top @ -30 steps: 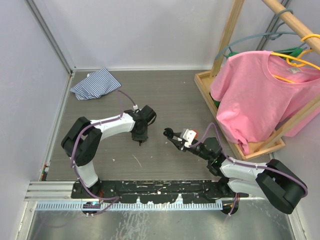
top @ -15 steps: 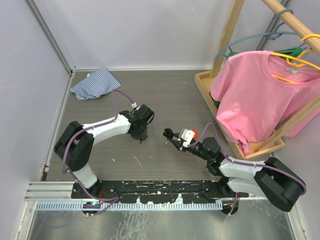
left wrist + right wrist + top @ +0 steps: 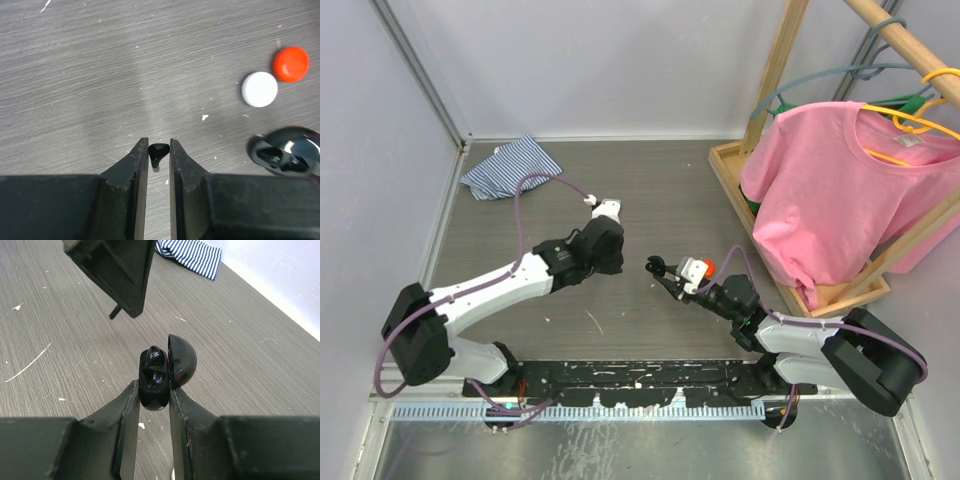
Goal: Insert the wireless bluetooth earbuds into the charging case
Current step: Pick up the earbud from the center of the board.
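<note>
A tiny black earbud [image 3: 159, 151] is pinched between the tips of my left gripper [image 3: 158, 141], which is shut on it and held above the table. Seen from the right wrist, its stem [image 3: 114, 314] pokes out below the left gripper [image 3: 116, 275]. My right gripper [image 3: 153, 388] is shut on the black charging case [image 3: 155, 374], lid [image 3: 182, 360] swung open, with a dark earbud seated inside. In the top view the left gripper [image 3: 606, 262] hovers just left of the right gripper [image 3: 660, 270] and the case [image 3: 654, 265]. The case [image 3: 286, 151] also shows in the left wrist view.
A round white case [image 3: 259, 89] and a round red case [image 3: 290, 63] lie on the table beside the black one. A striped cloth [image 3: 512, 165] lies at the back left. A wooden rack [image 3: 760, 215] with a pink shirt [image 3: 840, 180] stands at the right.
My left gripper has shut on the black earbud and risen from the table, the arm stretching out lower and further left. The right arm has barely moved.
</note>
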### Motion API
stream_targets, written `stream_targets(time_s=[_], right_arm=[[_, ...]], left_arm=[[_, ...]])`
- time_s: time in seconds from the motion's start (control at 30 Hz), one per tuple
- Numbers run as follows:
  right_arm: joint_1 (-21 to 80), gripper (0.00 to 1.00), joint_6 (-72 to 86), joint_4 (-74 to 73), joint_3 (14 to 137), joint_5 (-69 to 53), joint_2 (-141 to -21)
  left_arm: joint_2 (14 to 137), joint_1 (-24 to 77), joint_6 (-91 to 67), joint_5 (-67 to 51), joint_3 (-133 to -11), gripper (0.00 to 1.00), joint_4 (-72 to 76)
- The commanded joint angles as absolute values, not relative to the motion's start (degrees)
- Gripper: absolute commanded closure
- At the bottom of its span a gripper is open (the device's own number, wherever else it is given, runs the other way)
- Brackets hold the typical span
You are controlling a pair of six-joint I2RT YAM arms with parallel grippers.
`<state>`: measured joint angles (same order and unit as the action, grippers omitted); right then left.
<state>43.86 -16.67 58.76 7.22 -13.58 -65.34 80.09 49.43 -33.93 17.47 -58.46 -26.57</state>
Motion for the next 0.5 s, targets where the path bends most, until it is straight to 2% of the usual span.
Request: stream_targets(time_s=[0.0,0.27,0.47], right_arm=[[44.4,0.99,-17.3,64.5,8.5,-11.8,-66.4],[45.3,0.99,-15.9,69.1,7.6,-10.0,-68.5],[46.3,0.99,-15.4,71.8,7.2,-7.4,-69.9]], left_arm=[[73.6,50.8,-31.6,20.6,-54.7,0.87,-16.0],[64.8,52.9,-28.4,18.5,-47.3,0.87,-1.5],[62.9,54.6,-26.0,14.5,-41.4,0.87,13.2]])
